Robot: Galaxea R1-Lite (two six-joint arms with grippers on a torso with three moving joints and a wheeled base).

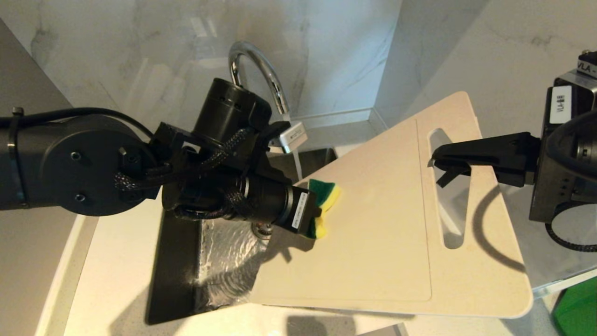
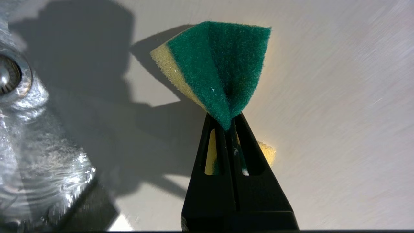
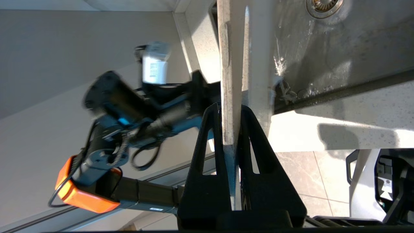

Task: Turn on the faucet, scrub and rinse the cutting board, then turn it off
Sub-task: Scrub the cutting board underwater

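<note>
The cream-white cutting board is held tilted over the sink. My right gripper is shut on its edge by the slot handle, and the right wrist view shows the board's thin edge pinched in that gripper. My left gripper is shut on a green-and-yellow sponge, which is folded and rests against the board's face near its sink-side edge. The same sponge shows in the head view. The chrome faucet arches behind the left arm, and a thin stream of water falls from it. Its lever is hidden.
The sink floor is wet and rippled around the drain. A pale counter surrounds the sink and marble walls stand behind it. A green object sits at the lower right. The left arm fills the space beside the board.
</note>
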